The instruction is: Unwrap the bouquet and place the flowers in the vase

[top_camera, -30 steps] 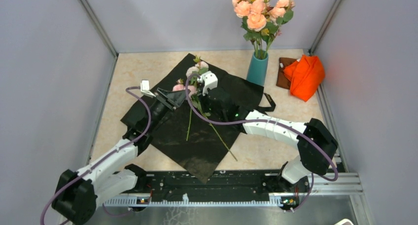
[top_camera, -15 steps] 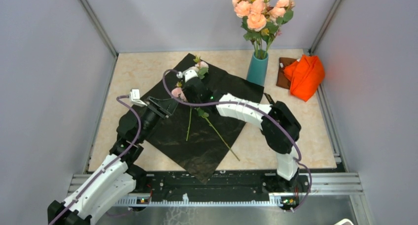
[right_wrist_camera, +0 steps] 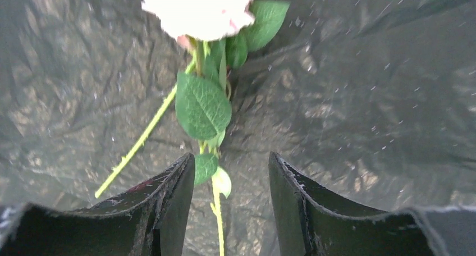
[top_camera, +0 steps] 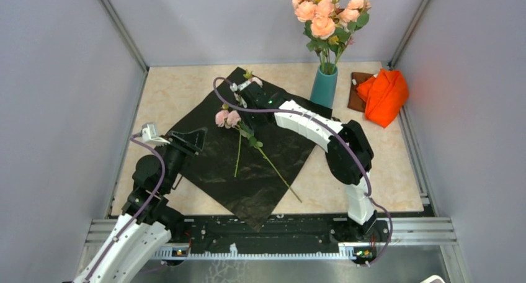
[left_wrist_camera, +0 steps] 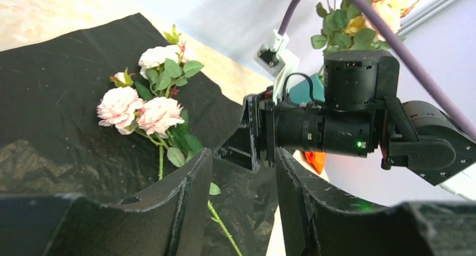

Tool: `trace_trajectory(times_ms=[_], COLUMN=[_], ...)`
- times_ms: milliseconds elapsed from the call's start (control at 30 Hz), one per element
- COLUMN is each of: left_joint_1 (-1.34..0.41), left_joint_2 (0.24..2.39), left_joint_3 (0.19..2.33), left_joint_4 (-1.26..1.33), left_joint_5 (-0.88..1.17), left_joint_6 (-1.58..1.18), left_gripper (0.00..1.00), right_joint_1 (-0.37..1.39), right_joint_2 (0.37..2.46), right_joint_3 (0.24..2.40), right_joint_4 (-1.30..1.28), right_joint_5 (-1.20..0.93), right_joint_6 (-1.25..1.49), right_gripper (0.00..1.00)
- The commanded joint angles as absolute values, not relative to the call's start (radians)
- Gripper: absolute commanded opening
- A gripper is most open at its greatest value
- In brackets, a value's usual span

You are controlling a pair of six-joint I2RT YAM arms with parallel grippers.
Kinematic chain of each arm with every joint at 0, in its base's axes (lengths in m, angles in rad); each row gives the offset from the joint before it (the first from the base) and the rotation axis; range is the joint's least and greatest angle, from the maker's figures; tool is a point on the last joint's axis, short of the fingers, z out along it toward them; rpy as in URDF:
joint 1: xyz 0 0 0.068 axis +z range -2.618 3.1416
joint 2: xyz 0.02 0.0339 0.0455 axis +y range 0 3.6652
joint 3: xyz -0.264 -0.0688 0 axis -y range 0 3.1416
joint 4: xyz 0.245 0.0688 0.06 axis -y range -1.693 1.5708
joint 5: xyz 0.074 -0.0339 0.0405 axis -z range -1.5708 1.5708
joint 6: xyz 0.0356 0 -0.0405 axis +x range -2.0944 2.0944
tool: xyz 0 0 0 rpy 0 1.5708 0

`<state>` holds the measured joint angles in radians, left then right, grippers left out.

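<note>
My right claw hangs spread over the flowers, lying loose on the black wrapping sheet well apart from the vase; my left claw is spread and empty too, and closing here I may nip only a leaf, or snag the sheet.

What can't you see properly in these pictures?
- Top view: the pale pink rose at the crinkly black wrapping sheet's far corner is partly under the right gripper.
- Right wrist view: that rose is blurry and cut off by the top edge.
- Left wrist view: the tall teal ceramic vase is nearly all behind the right arm.
- Top view: a flat brown thing is mostly under the orange cloth; what it is can't be told.
</note>
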<state>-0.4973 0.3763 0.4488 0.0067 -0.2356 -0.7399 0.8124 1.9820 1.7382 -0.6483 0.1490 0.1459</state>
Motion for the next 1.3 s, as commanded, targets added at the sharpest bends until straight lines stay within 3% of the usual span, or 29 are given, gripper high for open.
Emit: trace_trajectory(times_ms=[0,333,867,1000,1100,1267], left_joint_1=[-0.494,-0.494,-0.494,-0.493,-0.494,-0.493], left_joint_2=[0.395,0.405,0.431,0.425,0.427,0.438], left_joint_3=[0.489,0.468,0.469,0.476,0.478,0.473], left_joint_4=[-0.097,-0.073,-0.050,-0.059,-0.058,-0.045], left_joint_5=[-0.278,-0.273,-0.255,-0.256,-0.256,-0.239], left_joint_6=[-0.727,-0.726,-0.718,-0.715,-0.713,-0.715], left_gripper=[0.52,0.53,0.53,0.53,0.53,0.53], right_joint_1=[0.826,0.836,0.841,0.841,0.842,0.842], right_joint_2=[1.980,1.982,2.021,2.020,2.004,1.935], right_joint_3=[1.671,1.512,1.458,1.449,1.448,1.469], right_joint_4=[-0.672,-0.554,-0.471,-0.463,-0.459,-0.482], right_joint_5=[0.054,0.003,-0.033,-0.037,-0.029,-0.006], right_joint_6=[0.139,0.149,0.151,0.149,0.148,0.136], right_gripper=[0.51,0.52,0.46,0.30,0.00,0.00])
